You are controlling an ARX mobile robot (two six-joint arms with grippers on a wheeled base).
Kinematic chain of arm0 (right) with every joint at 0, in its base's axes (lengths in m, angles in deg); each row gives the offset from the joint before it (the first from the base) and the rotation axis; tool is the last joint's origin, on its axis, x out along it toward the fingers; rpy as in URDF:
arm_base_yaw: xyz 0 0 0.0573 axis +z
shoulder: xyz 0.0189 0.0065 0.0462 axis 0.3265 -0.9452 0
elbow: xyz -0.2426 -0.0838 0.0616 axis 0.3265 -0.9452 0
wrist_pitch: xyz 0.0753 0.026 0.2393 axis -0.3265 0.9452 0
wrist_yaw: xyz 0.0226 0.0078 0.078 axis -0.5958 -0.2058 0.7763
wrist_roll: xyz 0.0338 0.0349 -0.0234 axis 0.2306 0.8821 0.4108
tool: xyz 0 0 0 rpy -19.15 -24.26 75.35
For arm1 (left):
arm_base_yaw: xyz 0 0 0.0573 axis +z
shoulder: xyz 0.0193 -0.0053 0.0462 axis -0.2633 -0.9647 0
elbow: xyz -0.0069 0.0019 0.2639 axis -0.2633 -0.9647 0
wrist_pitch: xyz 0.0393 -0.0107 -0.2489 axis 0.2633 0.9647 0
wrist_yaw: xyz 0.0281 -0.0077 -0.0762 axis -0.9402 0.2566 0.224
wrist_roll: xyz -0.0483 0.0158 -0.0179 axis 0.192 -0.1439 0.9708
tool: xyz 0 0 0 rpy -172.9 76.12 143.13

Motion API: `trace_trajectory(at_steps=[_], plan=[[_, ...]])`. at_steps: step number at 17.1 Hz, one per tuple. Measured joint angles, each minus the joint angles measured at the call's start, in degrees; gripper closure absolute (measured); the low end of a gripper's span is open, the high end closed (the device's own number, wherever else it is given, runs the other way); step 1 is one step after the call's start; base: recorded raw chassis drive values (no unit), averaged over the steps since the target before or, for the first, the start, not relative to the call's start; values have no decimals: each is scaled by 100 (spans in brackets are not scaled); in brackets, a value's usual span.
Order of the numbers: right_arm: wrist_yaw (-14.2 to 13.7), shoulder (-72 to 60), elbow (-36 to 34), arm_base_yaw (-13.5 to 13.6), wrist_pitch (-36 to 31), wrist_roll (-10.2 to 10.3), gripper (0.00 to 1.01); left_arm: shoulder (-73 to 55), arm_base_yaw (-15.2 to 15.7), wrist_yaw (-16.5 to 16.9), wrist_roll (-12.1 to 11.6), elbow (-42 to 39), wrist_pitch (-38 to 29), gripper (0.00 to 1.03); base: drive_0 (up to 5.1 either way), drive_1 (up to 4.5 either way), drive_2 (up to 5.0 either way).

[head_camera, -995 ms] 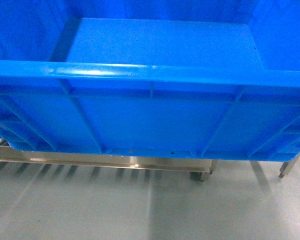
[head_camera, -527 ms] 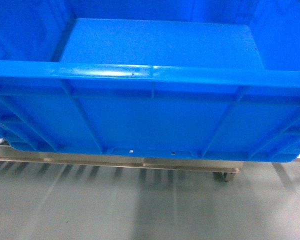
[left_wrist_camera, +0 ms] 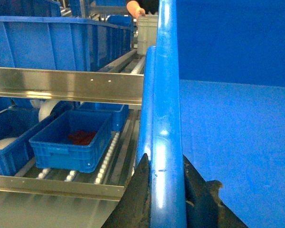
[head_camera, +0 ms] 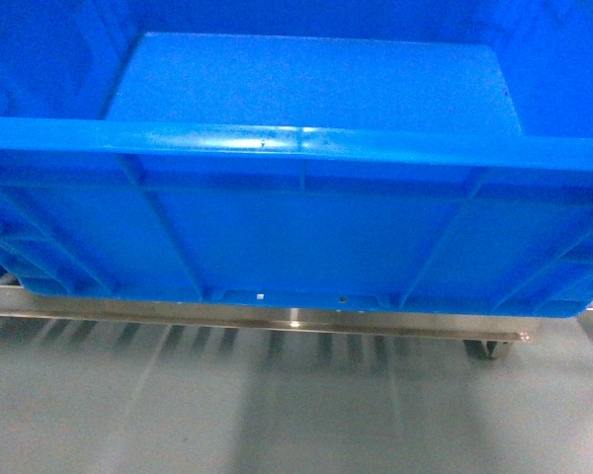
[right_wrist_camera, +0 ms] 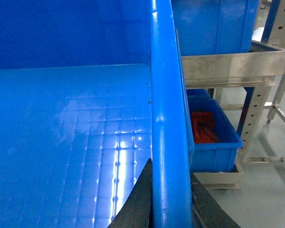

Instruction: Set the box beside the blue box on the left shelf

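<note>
The box (head_camera: 296,227) fills the head view from nine to three o'clock, carried between both arms: the left gripper (left_wrist_camera: 162,183) pinches its left rim and the right gripper (right_wrist_camera: 167,190) its right rim, each with one finger inside the wall and one outside. The carry-in step appears to be in hand, with the left shelf (left_wrist_camera: 66,85) and another blue crate (left_wrist_camera: 61,45) at ten o'clock in the left wrist view. Next, I judge, the box must go level onto the rollers beside that crate before either grip loosens.
</note>
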Motion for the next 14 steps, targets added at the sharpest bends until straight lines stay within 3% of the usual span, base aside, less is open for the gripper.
trace_trajectory(at_steps=[14], plan=[[-20,-2,0,31,-9,2,93,9,35,7,2,0,9,93,-505,240,240]])
